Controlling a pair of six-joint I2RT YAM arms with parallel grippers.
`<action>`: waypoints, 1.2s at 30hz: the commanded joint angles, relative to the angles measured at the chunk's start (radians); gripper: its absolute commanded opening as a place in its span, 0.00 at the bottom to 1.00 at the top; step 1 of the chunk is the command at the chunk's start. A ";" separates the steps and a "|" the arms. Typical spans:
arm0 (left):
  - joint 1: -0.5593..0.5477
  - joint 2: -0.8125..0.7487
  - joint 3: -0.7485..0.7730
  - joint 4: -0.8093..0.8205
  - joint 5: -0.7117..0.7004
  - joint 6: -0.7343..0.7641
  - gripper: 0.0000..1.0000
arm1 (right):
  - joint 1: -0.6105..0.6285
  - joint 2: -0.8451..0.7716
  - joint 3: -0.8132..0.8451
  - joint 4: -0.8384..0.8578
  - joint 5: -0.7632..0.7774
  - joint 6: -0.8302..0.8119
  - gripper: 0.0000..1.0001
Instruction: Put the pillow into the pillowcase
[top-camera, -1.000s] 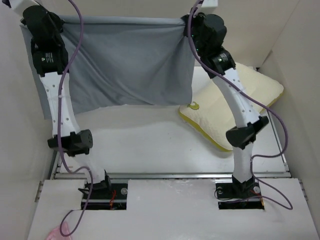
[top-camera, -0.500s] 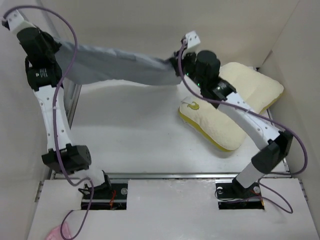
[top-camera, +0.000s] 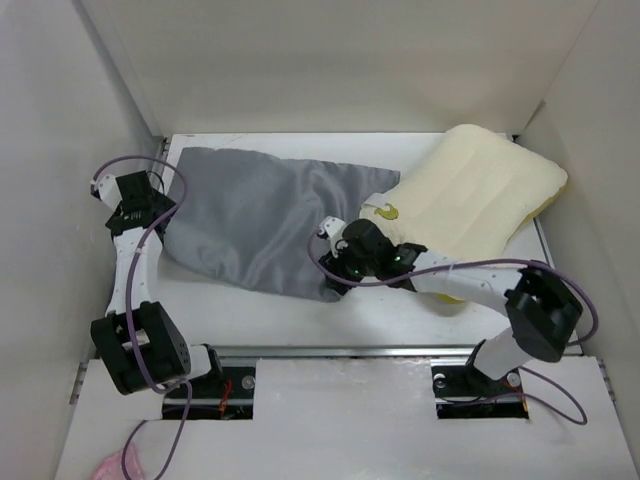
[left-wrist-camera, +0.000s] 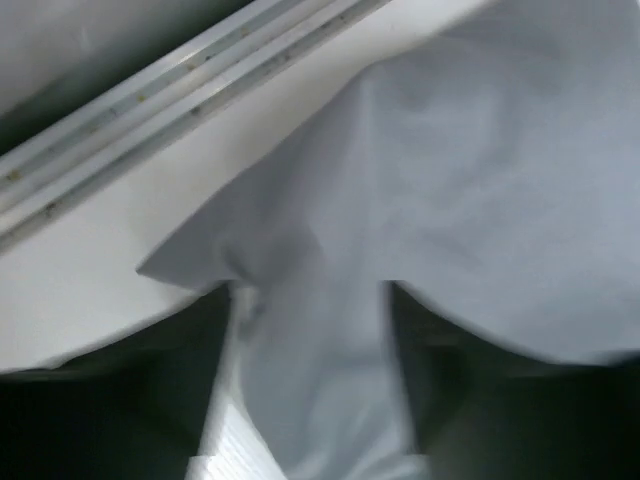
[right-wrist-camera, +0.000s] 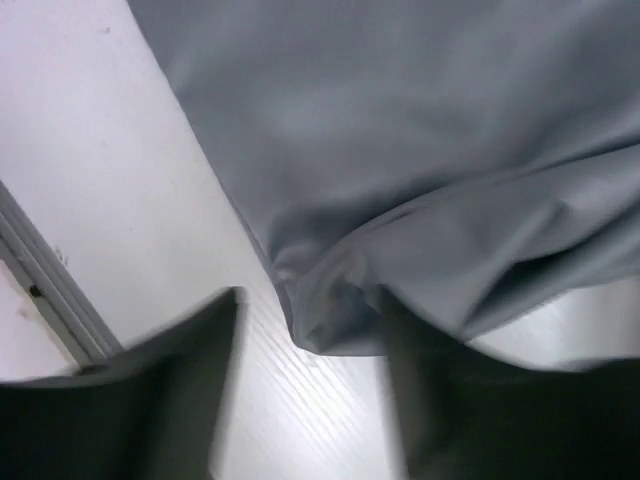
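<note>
White table (top-camera: 260, 310), pillowcase (top-camera: 260, 215) down: hoisted a second ago, it now lies flat.
Its corner sits inside my right gripper (right-wrist-camera: 310, 295), which is spread apart. My left gripper (left-wrist-camera: 308, 290) grips nothing. The pillow (top-camera: 470, 195) lies just beside the right gripper.

Soft, matt grey cloth in the pillowcase (top-camera: 265, 225), thin, creased and rumpled. Cream, foam-looking pillow (top-camera: 480, 190) with a matt ribbed face and a yellow edge band. Smooth white table (top-camera: 270, 320), finely grained close up, faintly shiny. Bare brushed metal in the rail (left-wrist-camera: 150, 105). Hard white plastic with matt black housings on the left arm (top-camera: 128, 275) and right arm (top-camera: 460, 278).
</note>
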 joint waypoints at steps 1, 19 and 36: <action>0.004 -0.032 0.062 0.037 -0.014 -0.022 0.73 | -0.007 -0.188 0.022 -0.008 -0.010 -0.074 0.62; -0.803 0.195 0.195 0.259 0.434 0.317 1.00 | -0.385 -0.302 0.099 -0.364 0.449 0.232 1.00; -0.990 0.640 0.431 0.086 0.387 0.362 0.87 | -0.611 -0.235 0.111 -0.163 0.349 0.278 0.00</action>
